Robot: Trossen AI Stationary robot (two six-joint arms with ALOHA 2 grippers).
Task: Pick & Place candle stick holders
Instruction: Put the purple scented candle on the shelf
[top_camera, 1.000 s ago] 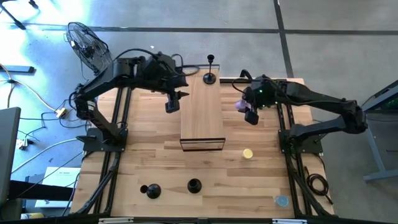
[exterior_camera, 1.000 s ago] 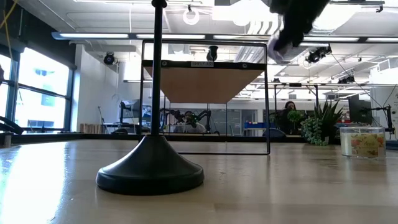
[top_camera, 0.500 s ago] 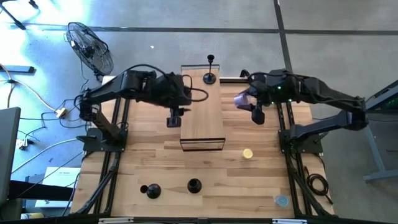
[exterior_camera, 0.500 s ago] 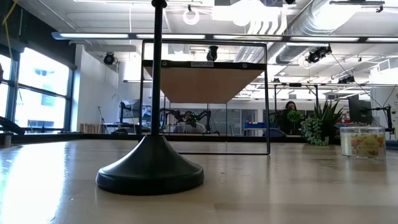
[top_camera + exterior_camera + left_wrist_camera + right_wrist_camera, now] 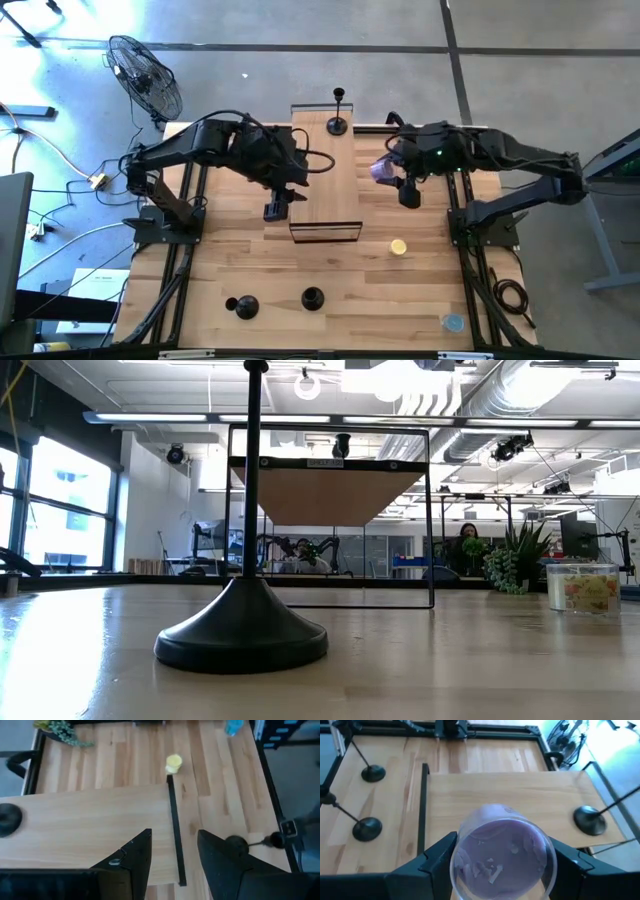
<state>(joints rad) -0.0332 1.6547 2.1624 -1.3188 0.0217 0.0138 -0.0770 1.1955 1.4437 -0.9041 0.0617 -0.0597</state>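
In the high view, two candle holders stand at the lower centre of the frame, one [image 5: 241, 307] left of the other [image 5: 312, 298], and a third [image 5: 338, 124] stands at the top centre on the far end of the raised wooden shelf [image 5: 325, 180]. The left gripper [image 5: 274, 208] hangs over the shelf's left edge, mid-frame, fingers apart and empty. The lower pair lies straight down-frame from it, stems upright, so a grasp would likely close on a stem from the side. The right gripper [image 5: 405, 190], right of the shelf, is clamped on a purple jar [image 5: 384, 170] (so the left arm looks the freer one, and nearer the lower pair). The right wrist view shows the jar [image 5: 503, 851] between the fingers. The low view shows neither gripper, only one holder [image 5: 242, 625] close up.
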